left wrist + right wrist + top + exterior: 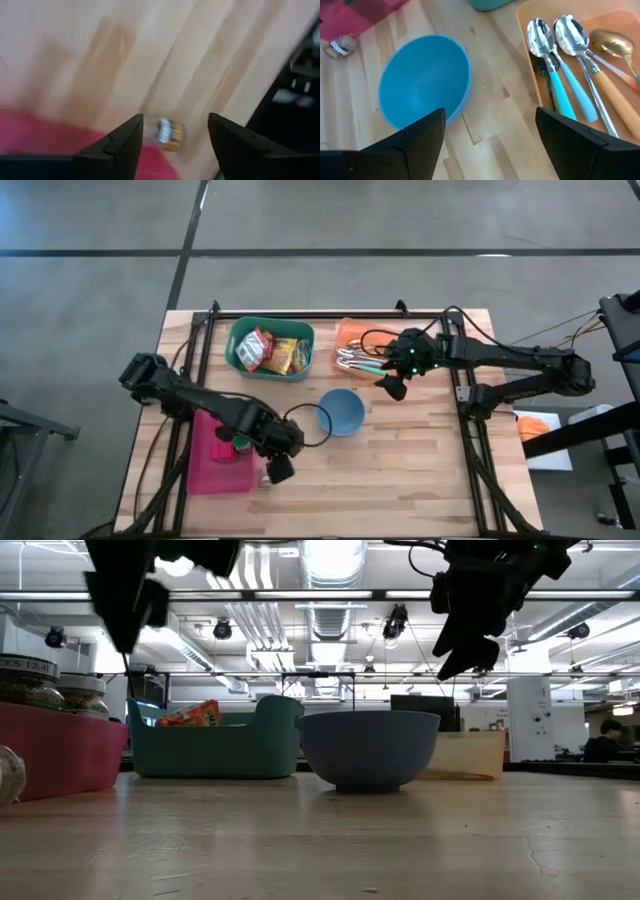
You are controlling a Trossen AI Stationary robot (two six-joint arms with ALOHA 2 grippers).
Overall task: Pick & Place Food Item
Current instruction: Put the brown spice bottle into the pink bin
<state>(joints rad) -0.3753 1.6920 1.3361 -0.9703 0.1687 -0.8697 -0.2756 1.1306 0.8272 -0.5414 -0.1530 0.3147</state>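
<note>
- Jaws of the left gripper [279, 468] stand apart with nothing between them; in the left wrist view its two dark fingers [125, 142] frame bare wood and a small jar.
- Jaws of the right gripper [393, 387] stand wide apart and hold nothing; the right wrist view shows both fingers [422, 137] spread over the table top.
- Left gripper position: above the near right corner of the pink bin [213, 470], at the left side of the wooden table [420, 470].
- Task item: the small jar [169, 134], with a pale and orange label, lies on its side on the table just beside the pink bin's corner, below the left gripper. It also shows in the right wrist view, next to the pink bin, and at the left edge of the low view.
- Right gripper position: raised above the table, between the blue bowl [341, 411] and the orange tray [350, 332].
- Blue bowl: upright near the table's centre, with nothing visible inside in the right wrist view.
- Orange tray: holds spoons [555, 55], two with light blue handles and one with a wooden handle.
- Green bin [269, 348]: at the far side of the table, left of the orange tray, holding snack packets [272, 353].
- Pink bin contents: a green item shows in the high view beside the left arm; what it is cannot be told.
</note>
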